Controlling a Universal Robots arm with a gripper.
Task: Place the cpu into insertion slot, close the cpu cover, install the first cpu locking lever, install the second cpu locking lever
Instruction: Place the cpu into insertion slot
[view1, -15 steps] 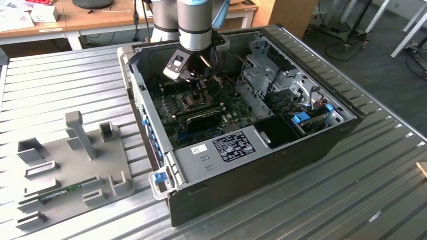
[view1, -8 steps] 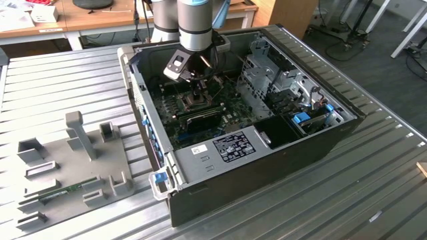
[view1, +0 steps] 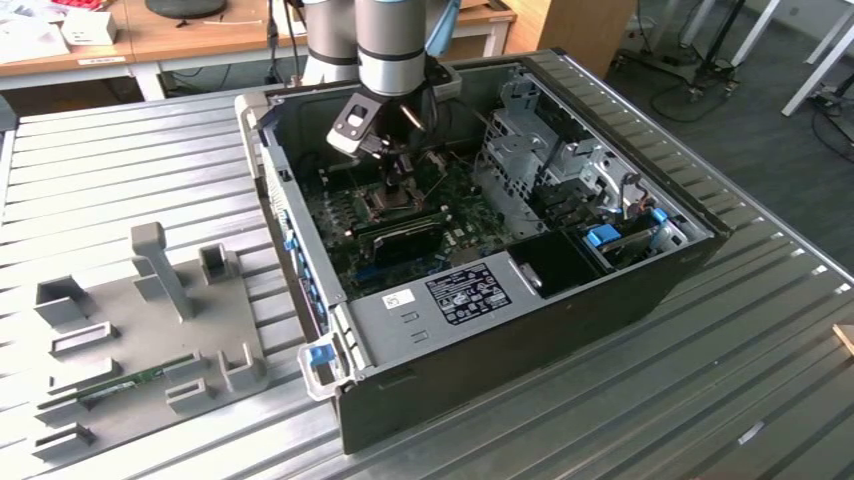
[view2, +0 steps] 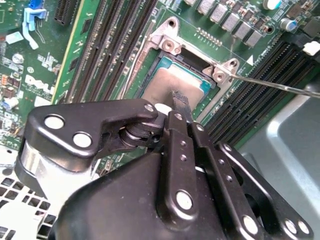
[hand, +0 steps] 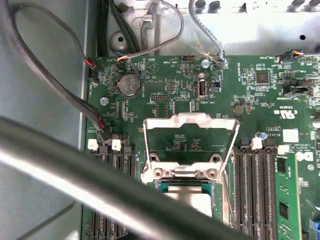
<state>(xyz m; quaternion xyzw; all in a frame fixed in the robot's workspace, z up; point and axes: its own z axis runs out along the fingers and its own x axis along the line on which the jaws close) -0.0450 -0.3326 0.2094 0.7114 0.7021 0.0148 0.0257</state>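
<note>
cpu (view2: 174, 82): silvery square, seated in insertion slot (view2: 167, 46) | cpu cover (hand: 190, 120): raised

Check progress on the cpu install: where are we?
Done: the cpu sits in the insertion slot. In hand: the gripper hovers right at the cpu's top. Left: the cpu cover stands open, and a thin locking lever juts free beside the slot.

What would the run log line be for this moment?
cpu: in insertion slot | cpu cover: open, raised | gripper: over cpu, contact unclear
</note>
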